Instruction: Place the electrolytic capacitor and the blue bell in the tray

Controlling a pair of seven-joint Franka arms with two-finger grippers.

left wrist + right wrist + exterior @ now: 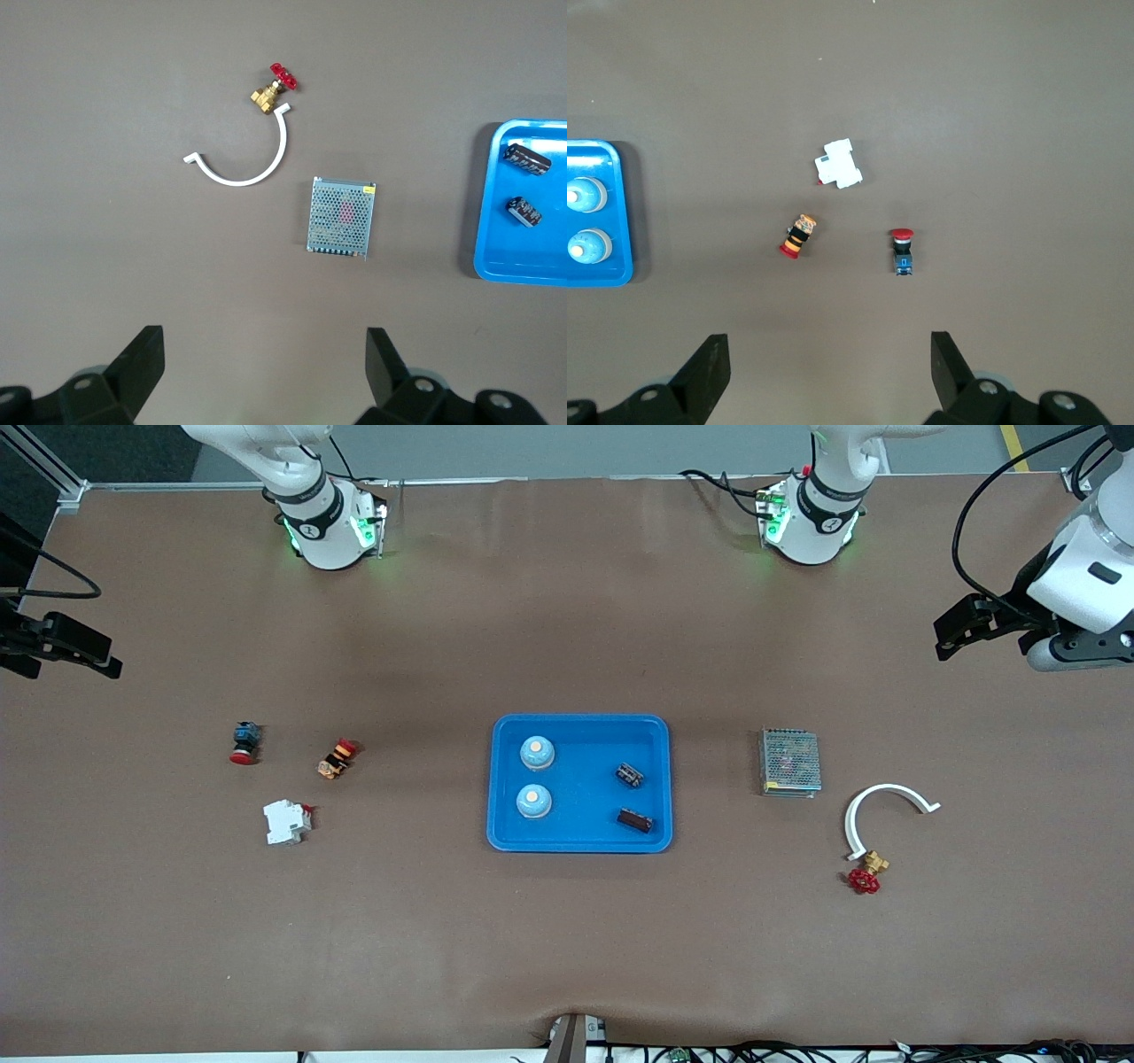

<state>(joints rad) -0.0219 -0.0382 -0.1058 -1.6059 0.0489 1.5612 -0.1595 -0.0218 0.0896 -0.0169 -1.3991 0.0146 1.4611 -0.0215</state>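
Observation:
The bright blue tray [585, 841] lies mid-table. In it are two light blue bells [537, 752] [533, 802] toward the right arm's end and two dark electrolytic capacitors [630, 774] [635, 820] toward the left arm's end. The left wrist view shows the tray's edge [496, 257] and both capacitors [527, 158] [524, 212]. The right wrist view shows the tray's edge [622, 212] and both bells [583, 195] [586, 246]. My left gripper [952, 633] [264, 354] is open and empty, high over its end of the table. My right gripper [102, 657] [831, 354] is open and empty, high over its end.
Toward the left arm's end lie a metal mesh box [789, 762], a white curved piece [877, 810] and a brass valve with a red handle [868, 872]. Toward the right arm's end lie a red push button [244, 742], an orange switch [337, 758] and a white breaker [286, 821].

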